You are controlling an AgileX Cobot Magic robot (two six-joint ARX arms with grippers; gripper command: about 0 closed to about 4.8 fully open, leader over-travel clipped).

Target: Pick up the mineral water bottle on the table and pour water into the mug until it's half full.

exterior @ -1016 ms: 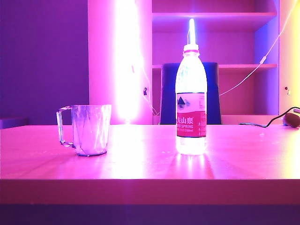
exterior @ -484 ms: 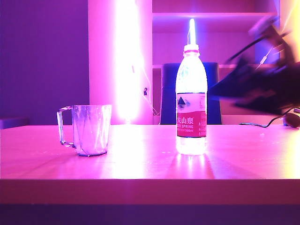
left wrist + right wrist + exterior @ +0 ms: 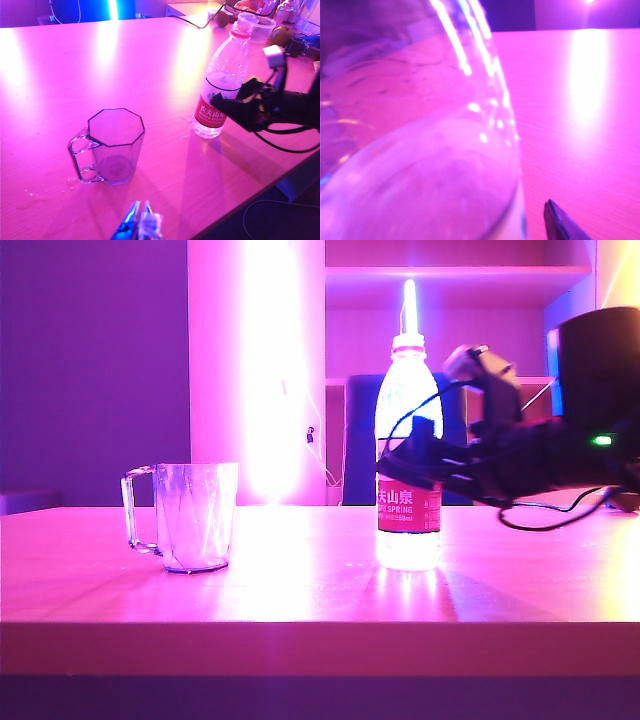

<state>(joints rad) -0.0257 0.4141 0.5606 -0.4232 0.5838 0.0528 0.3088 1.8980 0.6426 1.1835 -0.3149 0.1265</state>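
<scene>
Bottle (image 3: 407, 455) of clear plastic, red-labelled, stood on the desk (image 3: 320, 580) beside a clear glass mug (image 3: 190, 516). Right hand (image 3: 400, 462) spread wide around its label. Only the left wrist view showed the narrow left hand (image 3: 140, 220).

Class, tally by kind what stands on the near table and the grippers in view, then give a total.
Bottles: 1, the bottle
Mugs: 1, the mug
Grippers: 2, the right gripper at the bottle, the left gripper above the table
Total: 4

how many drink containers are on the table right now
2: the mineral water bottle stands right of centre, the right gripper at its label; the mug stands apart on the left. More could sit off-frame.
</scene>
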